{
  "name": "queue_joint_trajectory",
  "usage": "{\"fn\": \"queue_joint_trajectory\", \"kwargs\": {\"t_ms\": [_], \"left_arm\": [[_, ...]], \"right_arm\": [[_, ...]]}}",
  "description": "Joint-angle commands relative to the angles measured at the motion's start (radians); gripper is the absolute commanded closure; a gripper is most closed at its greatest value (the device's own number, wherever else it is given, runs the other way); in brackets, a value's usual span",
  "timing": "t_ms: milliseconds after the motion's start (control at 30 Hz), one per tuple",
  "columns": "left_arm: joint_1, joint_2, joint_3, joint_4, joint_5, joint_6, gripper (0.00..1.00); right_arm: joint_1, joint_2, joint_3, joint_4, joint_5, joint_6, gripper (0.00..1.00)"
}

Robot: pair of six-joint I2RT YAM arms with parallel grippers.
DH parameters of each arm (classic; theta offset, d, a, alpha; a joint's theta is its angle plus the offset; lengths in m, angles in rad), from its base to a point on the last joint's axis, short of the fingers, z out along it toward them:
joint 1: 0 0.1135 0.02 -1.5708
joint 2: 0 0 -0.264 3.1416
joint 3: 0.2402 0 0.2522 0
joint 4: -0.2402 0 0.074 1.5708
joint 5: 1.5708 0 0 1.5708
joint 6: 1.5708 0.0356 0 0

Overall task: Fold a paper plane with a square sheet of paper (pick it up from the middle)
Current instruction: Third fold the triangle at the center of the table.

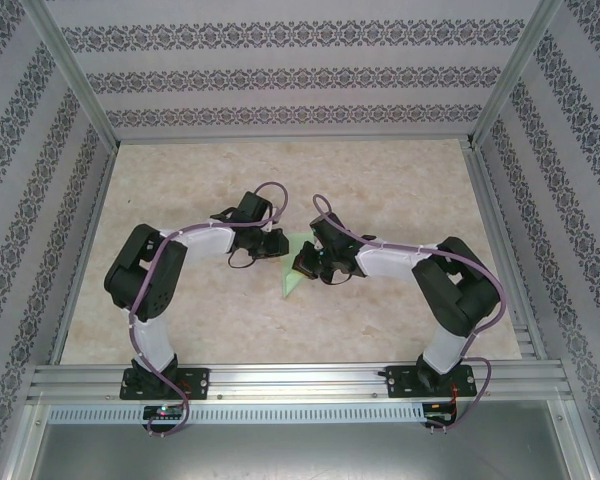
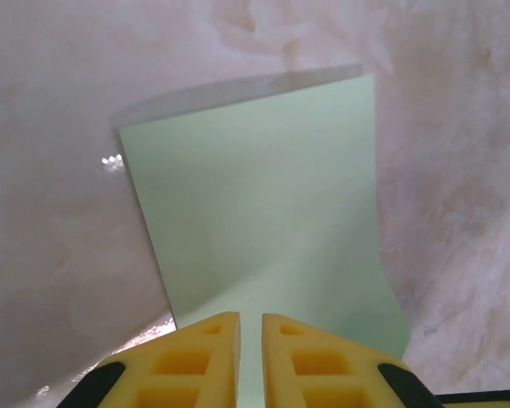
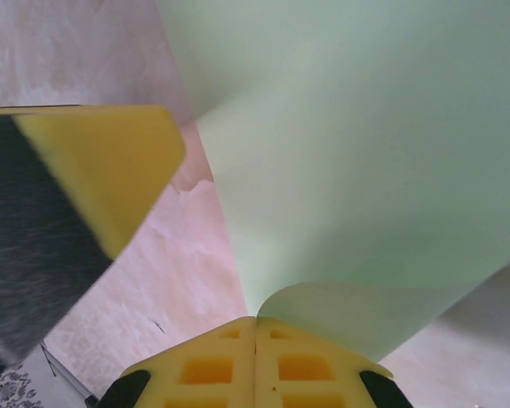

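The square sheet of paper [image 1: 293, 272] is pale green and sits at the middle of the table between both grippers. In the left wrist view the sheet [image 2: 263, 195] lies mostly flat, with its right side curling upward. My left gripper [image 2: 251, 327] hangs over its near part, yellow fingers a narrow slit apart with green showing through. My right gripper [image 3: 256, 323] is shut, and a curled edge of the sheet [image 3: 365, 170] runs into the seam between its fingertips. From above, the left gripper [image 1: 277, 245] and right gripper [image 1: 305, 265] nearly meet over the paper.
The table [image 1: 400, 190] has a pale marble pattern. Aluminium rails [image 1: 280, 380] edge it in front and at the sides, with patterned walls [image 1: 280, 70] beyond. A yellow and black finger [image 3: 93, 170] of the left gripper is close at the upper left of the right wrist view.
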Motion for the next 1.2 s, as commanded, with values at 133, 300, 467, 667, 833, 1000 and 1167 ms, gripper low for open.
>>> {"fn": "queue_joint_trajectory", "kwargs": {"t_ms": [133, 300, 467, 667, 833, 1000, 1167], "left_arm": [[-0.003, 0.021, 0.021, -0.016, -0.032, 0.020, 0.86], [-0.003, 0.046, 0.032, -0.035, -0.038, 0.025, 0.88], [-0.003, 0.055, 0.029, -0.042, -0.037, 0.027, 0.89], [-0.003, 0.057, 0.029, -0.046, -0.033, 0.029, 0.89], [-0.004, 0.057, 0.028, -0.045, -0.031, 0.029, 0.89], [-0.003, 0.058, 0.028, -0.047, -0.029, 0.029, 0.89], [-0.003, 0.057, 0.025, -0.045, -0.027, 0.029, 0.89]], "right_arm": [[0.003, 0.043, 0.043, 0.030, -0.010, -0.037, 0.97], [0.010, 0.068, 0.061, 0.028, -0.018, -0.057, 0.97], [0.017, 0.088, 0.084, 0.008, -0.020, -0.081, 0.96], [0.021, 0.111, 0.103, -0.024, -0.024, -0.104, 0.96], [0.022, 0.116, 0.104, -0.035, -0.016, -0.107, 0.96], [0.022, 0.120, 0.106, -0.045, -0.002, -0.108, 0.96], [0.021, 0.123, 0.107, -0.045, 0.010, -0.103, 0.96]]}}
